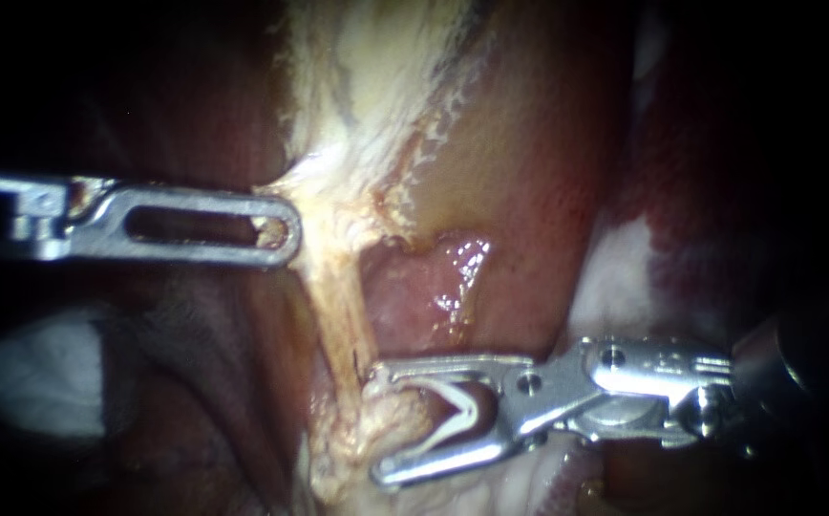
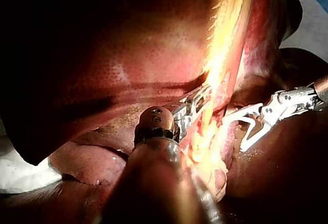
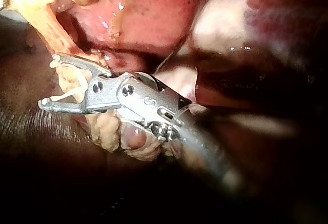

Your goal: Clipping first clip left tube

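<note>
Nearest, the right instrument (image 1: 376, 423) is being held with jaws wide, an open clip (image 1: 472, 406) gripped between them, tips bracketing the near end of the tube (image 1: 338, 296). The tube is being stretched by the left instrument (image 1: 286, 229), clamped on its far part. The clip should be pushed fully across before squeezing.

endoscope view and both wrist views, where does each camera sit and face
Endoscope view: close above the tissue, facing the pale tube; left instrument enters from the left, right instrument from the right, jaws holding an open white clip.
Left wrist view: on the left arm, looking along its own shaft to the tube; the right instrument shows beyond.
Right wrist view: on the right arm, looking along its own shaft at the clip and the tube.
Both wrist views share tube and clip.
</note>
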Available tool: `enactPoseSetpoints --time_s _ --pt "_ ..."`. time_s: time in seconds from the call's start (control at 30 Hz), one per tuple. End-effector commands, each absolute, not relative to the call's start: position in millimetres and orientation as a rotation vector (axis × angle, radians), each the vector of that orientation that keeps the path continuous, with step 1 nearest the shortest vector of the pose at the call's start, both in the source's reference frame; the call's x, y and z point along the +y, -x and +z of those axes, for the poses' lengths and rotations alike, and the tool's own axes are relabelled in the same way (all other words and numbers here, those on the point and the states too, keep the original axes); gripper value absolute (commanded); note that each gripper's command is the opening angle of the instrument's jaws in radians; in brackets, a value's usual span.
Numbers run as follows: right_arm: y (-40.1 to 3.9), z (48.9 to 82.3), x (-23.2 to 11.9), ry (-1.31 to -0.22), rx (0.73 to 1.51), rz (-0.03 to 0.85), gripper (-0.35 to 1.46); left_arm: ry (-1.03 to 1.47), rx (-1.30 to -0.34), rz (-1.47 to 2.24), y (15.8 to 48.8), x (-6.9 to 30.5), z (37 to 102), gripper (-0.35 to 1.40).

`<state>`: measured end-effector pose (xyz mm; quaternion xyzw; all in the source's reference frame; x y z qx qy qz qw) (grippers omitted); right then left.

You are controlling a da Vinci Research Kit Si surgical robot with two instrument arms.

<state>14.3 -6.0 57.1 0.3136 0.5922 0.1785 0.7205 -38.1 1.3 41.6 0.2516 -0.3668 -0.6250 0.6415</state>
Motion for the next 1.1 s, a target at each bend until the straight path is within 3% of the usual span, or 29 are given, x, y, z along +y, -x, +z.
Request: enactPoseSetpoints --time_s 0.03,1.1 --pt "-14.3 57.2 -6.1 -0.692 1.309 0.396 0.58 -0.574 -0.836 -1.425 38.1 1.3 41.6 -0.35" --pt "-16.5 61.4 -5.3 -0.546 1.228 0.377 0.58 -0.569 -0.835 -1.431 38.4 0.7 40.7 -0.35"
